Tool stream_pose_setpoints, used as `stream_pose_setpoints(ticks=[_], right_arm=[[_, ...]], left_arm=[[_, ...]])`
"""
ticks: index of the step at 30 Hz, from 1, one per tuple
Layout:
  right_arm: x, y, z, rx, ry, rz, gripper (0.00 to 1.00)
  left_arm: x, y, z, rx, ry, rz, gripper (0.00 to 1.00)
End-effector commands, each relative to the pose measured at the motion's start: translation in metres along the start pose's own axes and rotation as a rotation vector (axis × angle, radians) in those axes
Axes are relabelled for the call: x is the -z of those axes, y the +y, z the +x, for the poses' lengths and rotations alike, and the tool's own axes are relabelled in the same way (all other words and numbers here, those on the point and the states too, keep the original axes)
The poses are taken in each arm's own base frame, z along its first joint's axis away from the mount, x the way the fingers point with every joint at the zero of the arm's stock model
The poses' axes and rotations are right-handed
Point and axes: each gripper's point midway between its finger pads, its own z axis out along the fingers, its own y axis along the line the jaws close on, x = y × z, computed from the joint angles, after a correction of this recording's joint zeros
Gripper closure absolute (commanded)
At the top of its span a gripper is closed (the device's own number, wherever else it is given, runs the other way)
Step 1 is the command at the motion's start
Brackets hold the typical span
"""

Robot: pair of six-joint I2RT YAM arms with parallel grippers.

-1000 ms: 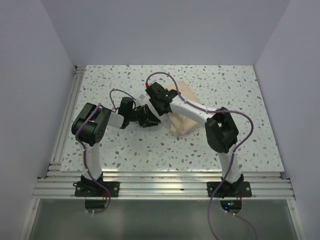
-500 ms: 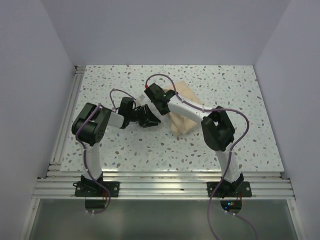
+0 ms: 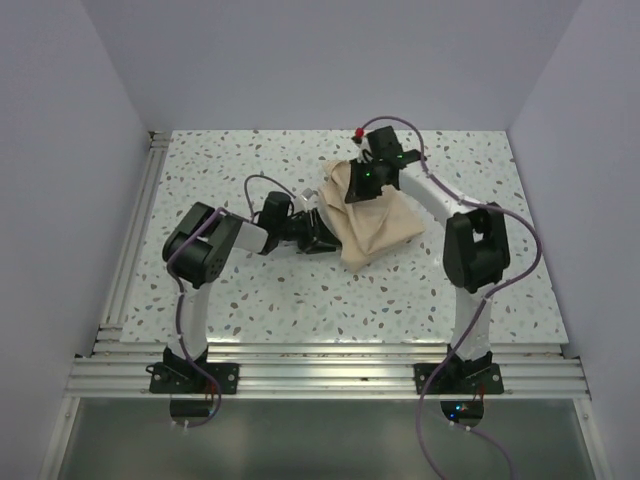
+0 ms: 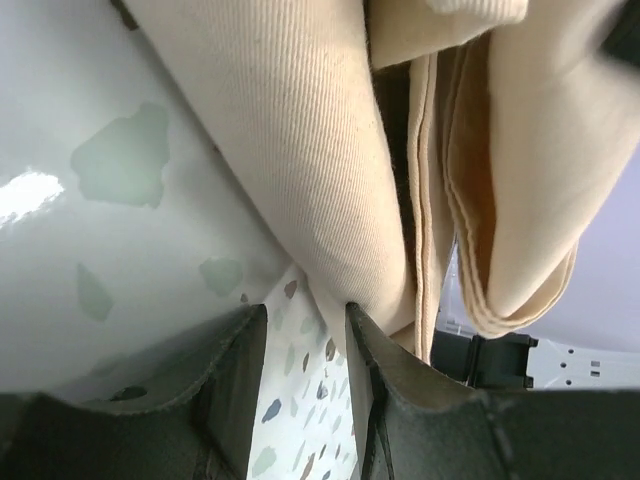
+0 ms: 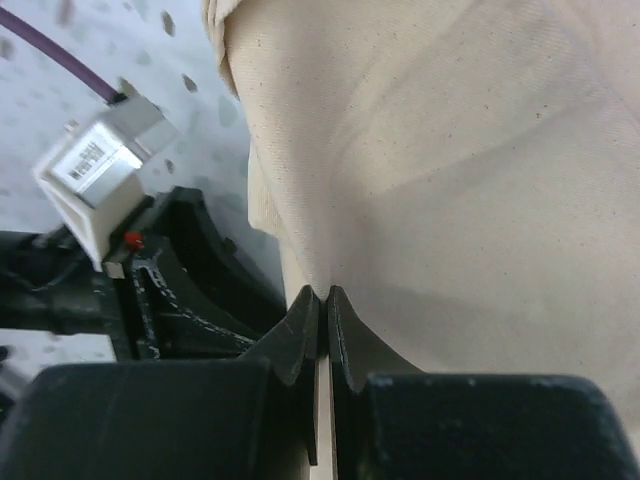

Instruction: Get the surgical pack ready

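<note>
The surgical pack shows as a beige wrap sheet [image 3: 378,228], bunched in folds at the table's middle. My right gripper [image 3: 353,194] is shut on a pinch of that wrap [image 5: 450,150] near its far left corner and holds the fabric lifted; the right gripper [image 5: 323,296] has cloth squeezed between its tips. My left gripper [image 3: 324,234] sits low at the wrap's left edge. In the left wrist view the left gripper [image 4: 305,325] is open, with bare speckled table between the fingers, and a fold of wrap [image 4: 300,150] touches the right fingertip [image 4: 362,325]. What the wrap covers is hidden.
The speckled tabletop [image 3: 230,180] is bordered by an aluminium rail [image 3: 135,235] on the left and another along the near edge, with walls on three sides. The left arm's wrist and white camera box [image 5: 100,165] lie close beside the right gripper.
The right gripper closed on the wrap and swung back and to the right, drawing the fabric up and spreading it. The left arm shifted slightly right, its jaws unchanged.
</note>
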Motion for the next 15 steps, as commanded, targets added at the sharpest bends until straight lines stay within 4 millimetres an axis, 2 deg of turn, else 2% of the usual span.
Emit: stream_pose_setpoints(ticks=[1,2,3,4,5,8,9,11,15], right_arm=[[0.026,0.024,-0.024,-0.235,-0.019,-0.431,1.0],[0.028,0.029,-0.019,-0.282,0.029,-0.56,1.0],[0.031,0.029,-0.031,-0.294,-0.008,-0.636,1.0],[0.028,0.022,-0.027,-0.401,0.022,-0.674,1.0],[0.03,0.026,-0.025,-0.418,0.042,-0.743,1.0],[0.027,0.032,-0.03,-0.483,0.043,-0.8,1.0],[0.031,0.038,-0.038,-0.456,0.005,-0.851,1.0],[0.033,0.042,-0.035,-0.543,0.038,-0.886,1.0],[0.032,0.063,-0.03,-0.547,0.055,-0.92,1.0]], left_arm=[[-0.012,0.023,0.0,0.037,-0.011,-0.064,0.58],[-0.013,0.024,-0.001,0.033,-0.011,-0.067,0.58],[-0.014,0.029,-0.002,0.038,-0.016,-0.08,0.58],[-0.016,0.031,-0.002,0.037,-0.013,-0.087,0.58],[-0.017,0.033,-0.002,0.037,-0.014,-0.089,0.58],[-0.021,0.039,-0.003,0.046,-0.01,-0.096,0.58],[-0.023,0.043,-0.003,0.054,-0.009,-0.102,0.58],[-0.025,0.043,-0.004,0.053,-0.009,-0.102,0.58],[-0.032,0.044,-0.008,0.049,-0.006,-0.103,0.58]])
